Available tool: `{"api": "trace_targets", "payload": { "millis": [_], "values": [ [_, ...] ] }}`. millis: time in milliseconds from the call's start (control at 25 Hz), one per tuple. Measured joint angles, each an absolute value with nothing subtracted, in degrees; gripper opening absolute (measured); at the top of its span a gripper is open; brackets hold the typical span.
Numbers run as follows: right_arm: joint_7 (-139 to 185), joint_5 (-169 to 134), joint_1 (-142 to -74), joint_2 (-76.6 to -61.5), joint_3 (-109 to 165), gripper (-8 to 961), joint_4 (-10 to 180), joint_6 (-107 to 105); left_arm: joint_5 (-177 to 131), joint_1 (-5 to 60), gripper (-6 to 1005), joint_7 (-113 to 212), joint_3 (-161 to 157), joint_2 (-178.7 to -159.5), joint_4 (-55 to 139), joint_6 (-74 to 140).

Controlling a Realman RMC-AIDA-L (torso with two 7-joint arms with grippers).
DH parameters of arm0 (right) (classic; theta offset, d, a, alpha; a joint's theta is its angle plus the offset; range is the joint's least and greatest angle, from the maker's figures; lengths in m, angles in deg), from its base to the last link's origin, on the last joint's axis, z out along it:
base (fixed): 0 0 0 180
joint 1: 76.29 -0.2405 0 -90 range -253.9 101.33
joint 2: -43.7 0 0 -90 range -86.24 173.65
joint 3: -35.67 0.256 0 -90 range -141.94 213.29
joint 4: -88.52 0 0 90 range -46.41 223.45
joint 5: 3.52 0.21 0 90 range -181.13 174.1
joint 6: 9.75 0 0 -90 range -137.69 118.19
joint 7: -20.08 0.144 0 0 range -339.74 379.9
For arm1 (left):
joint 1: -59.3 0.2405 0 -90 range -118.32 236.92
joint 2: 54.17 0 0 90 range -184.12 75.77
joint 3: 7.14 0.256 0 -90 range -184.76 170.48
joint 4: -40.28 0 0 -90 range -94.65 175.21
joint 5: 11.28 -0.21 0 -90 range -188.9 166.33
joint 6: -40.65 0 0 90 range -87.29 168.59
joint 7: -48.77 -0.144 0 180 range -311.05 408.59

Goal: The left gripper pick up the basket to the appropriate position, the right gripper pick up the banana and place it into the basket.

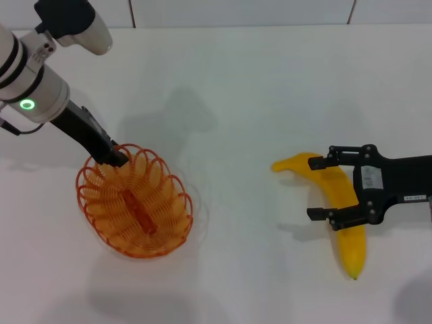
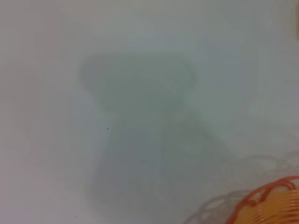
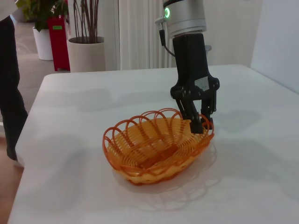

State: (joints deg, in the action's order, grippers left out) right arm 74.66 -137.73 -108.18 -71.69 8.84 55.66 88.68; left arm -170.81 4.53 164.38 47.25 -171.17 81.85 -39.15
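Note:
The orange wire basket [image 1: 135, 202] is at the left of the white table. My left gripper [image 1: 113, 157] is closing on its far rim. In the right wrist view the left gripper [image 3: 202, 125] straddles the rim, and the basket [image 3: 154, 147] is tilted with a shadow under that side. A bit of the basket's rim [image 2: 273, 198] shows in the left wrist view. The yellow banana [image 1: 343, 216] lies at the right. My right gripper [image 1: 312, 188] is open, with both fingers above the banana.
White table [image 1: 256, 101] with bare surface between basket and banana. In the right wrist view the table's edge [image 3: 28, 140] is near a standing person [image 3: 9, 84], with plant pots [image 3: 86, 51] behind.

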Motion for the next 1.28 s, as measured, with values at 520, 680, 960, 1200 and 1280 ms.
{"api": "trace_targets", "payload": {
  "millis": [520,680,960,1200,1280],
  "values": [
    [75.32,-137.65,-108.19,-71.52,8.69,830,55.65,88.84,-171.33,4.55,107,165.72,47.35,-171.13,81.85,-39.53],
    [75.32,-137.61,-108.19,-71.49,8.75,829,55.65,88.91,-171.31,4.58,91,165.73,47.35,-171.13,81.86,-39.6],
    [75.36,-137.54,-107.91,-71.43,9.0,826,55.65,89.08,-170.75,4.87,92,165.72,47.05,-171.06,81.98,-41.17],
    [75.37,-137.52,-107.78,-71.43,9.05,824,55.65,89.1,-168.87,5.88,85,170.05,46.57,-171.06,82.22,-43.37],
    [75.36,-137.48,-107.74,-71.43,9.05,823,55.65,89.03,-167.62,6.19,83,174.05,46.58,-171.05,82.31,-43.23]
  ]
}}
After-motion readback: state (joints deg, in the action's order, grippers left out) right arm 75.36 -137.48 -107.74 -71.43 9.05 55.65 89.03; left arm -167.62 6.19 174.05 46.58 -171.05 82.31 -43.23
